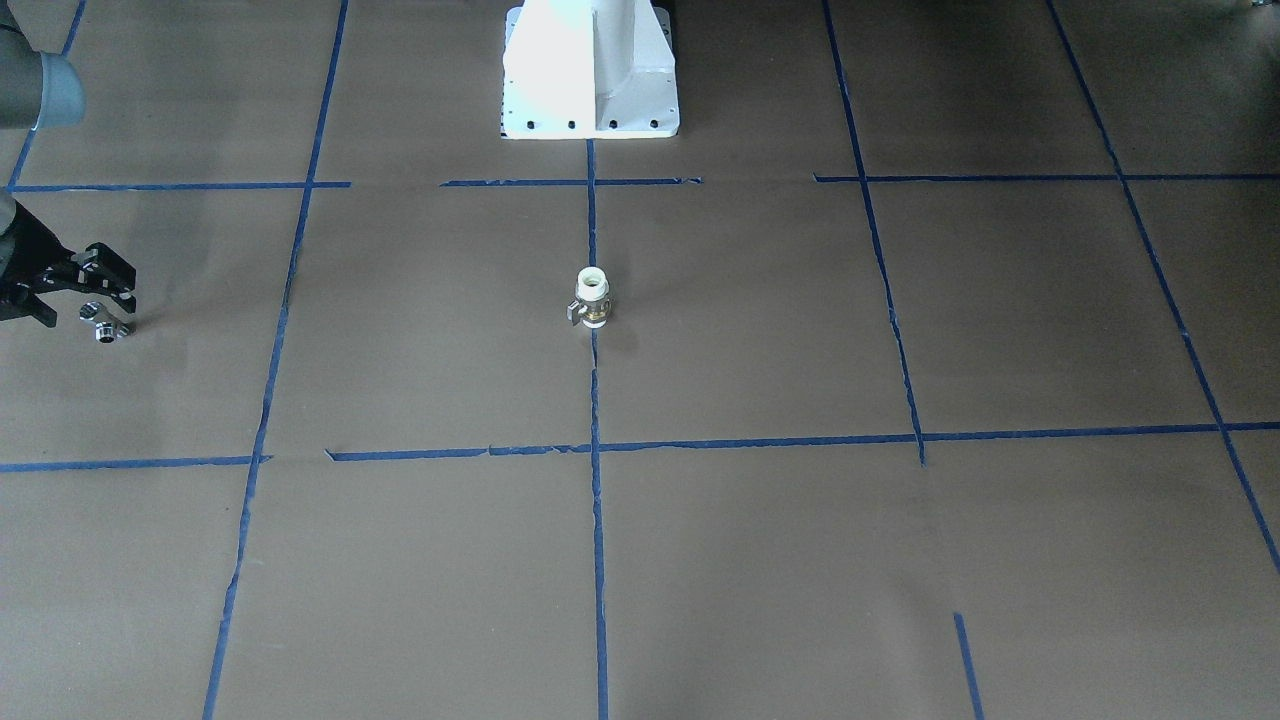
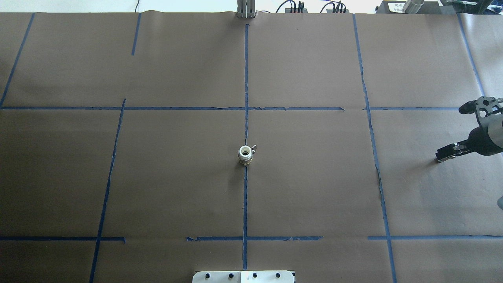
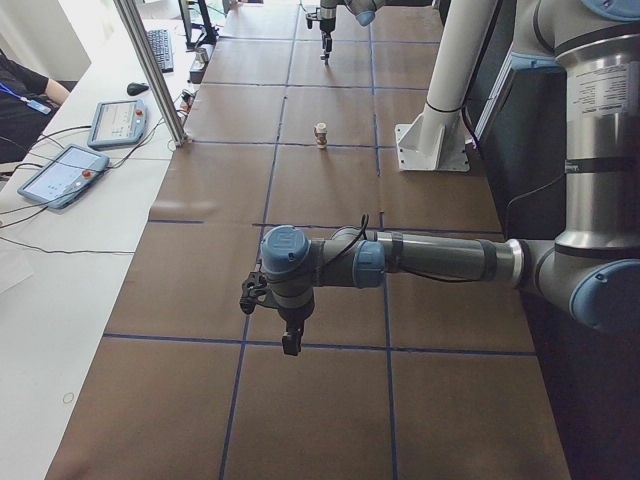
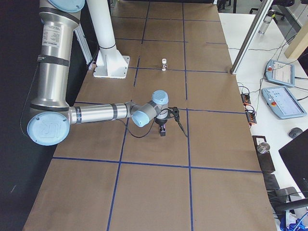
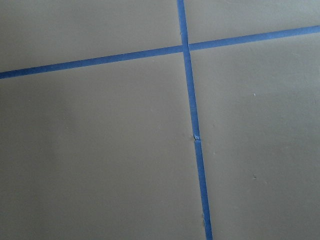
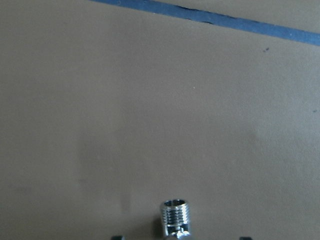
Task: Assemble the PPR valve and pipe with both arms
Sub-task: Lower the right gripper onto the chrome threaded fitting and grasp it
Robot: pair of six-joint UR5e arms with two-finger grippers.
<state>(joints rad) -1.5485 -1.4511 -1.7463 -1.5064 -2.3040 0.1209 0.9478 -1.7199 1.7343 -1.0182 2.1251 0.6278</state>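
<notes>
Fingers (image 1: 118, 285) of the right gripper (image 1: 88, 305) stand wide apart and clamp nothing. In the right wrist view only their two tips show at the bottom edge, with the pipe (image 6: 176, 219) between them, its threaded open end pointing up the picture. Whether either tip touches the pipe cannot be told. In the front-facing view the pipe lies on the table (image 2: 177, 177), just under the spread fingers. The right arm (image 4: 96, 114) reaches low across the brown paper to this spot. The left gripper (image 3: 291, 343) hangs with its tips pointing down from the left arm (image 3: 430, 262), well above the table. It shows only from the side, so whether its fingers are apart or together cannot be told. The left wrist view shows just brown paper and two crossing tape lines. Counted: two arms, two grippers, one pipe, one valve. The valve (image 1: 592, 297) stands upright on the centre tape line, white open end up, a brass band lower down and a small lever sticking out to one side. It sits in the middle of the table, in front of the single white pedestal (image 1: 590, 70). It is well apart from both grippers, and the right gripper and the pipe are far off toward the robot's right end. On the white bench beside the table lie a near tablet (image 3: 60, 175) and a far tablet (image 3: 125, 122).
</notes>
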